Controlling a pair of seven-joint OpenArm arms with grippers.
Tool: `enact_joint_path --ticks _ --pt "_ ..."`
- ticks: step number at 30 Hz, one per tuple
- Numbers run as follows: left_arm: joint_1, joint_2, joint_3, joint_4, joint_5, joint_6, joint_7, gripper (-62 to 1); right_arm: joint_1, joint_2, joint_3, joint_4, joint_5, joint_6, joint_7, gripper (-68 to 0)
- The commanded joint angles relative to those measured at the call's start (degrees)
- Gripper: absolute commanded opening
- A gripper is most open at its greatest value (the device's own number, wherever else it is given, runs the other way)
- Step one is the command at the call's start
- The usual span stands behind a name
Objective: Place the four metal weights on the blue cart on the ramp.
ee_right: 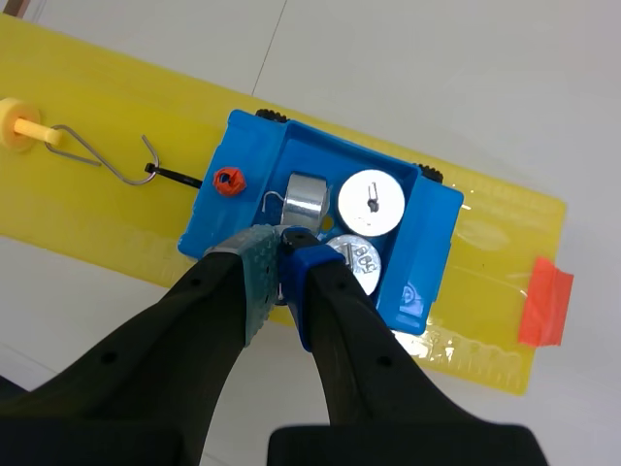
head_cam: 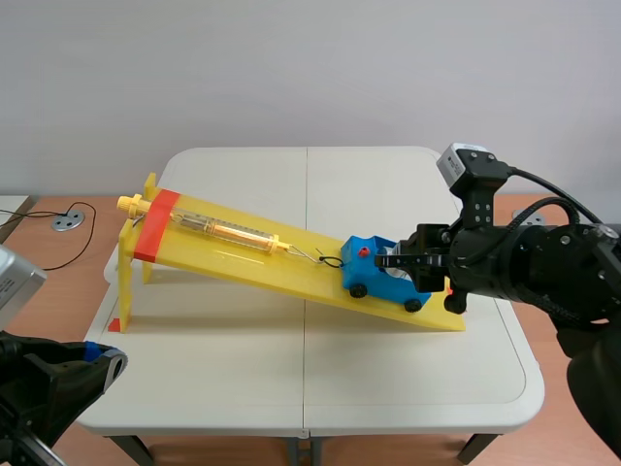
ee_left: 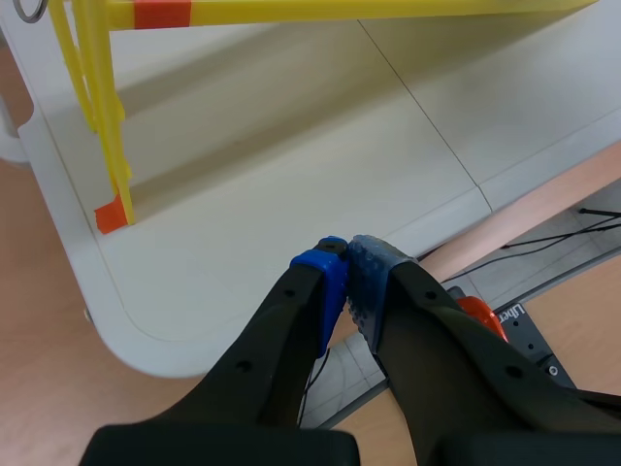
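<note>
White table (head_cam: 291, 388) w/ centre seam, clear-yellow spring scale (head_cam: 228, 231) w/ wire hook, grey disc (head_cam: 67, 220) on wood surface at left.

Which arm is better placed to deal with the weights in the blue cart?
Right. The right gripper hangs over the cart and weights; the left gripper sits shut at the near corner of the table, away from the cart.

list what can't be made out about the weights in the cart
fourth weight: the right wrist view shows three weights in the blue cart; the right gripper covers where another could sit
whether that gripper holds anything: hidden at its tip
scene view: the gripper blocks the cart's inside, so no weights countable
left wrist view: cart outside the frame, only the raised end of the ramp shows
</note>
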Motion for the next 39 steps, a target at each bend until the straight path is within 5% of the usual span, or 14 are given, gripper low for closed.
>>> enact_joint_path --ticks 1,25,31,39 --pt "-1.14 0.44 -0.9 4.15 -4.26 -1.05 -5.46 -56.9 6.4 0.0 -0.63 3.69 3.43 1.05 10.51 -66.9" --pt "-1.14 0.44 -0.9 4.15 -4.26 -1.05 -5.46 -56.9 9.75 -0.02 -0.7 -2.03 3.5 1.38 12.13 -65.3" --pt "-1.14 0.44 -0.9 4.15 -4.26 -1.05 -5.46 -56.9 9.75 0.02 -0.68 -2.01 3.74 7.04 12.17 -48.0" --pt "-1.14 0.44 -0.9 4.15 -4.26 -1.05 -5.46 -56.9 8.04 1.44 1.51 2.1 5.81 16.92 11.91 -44.1"
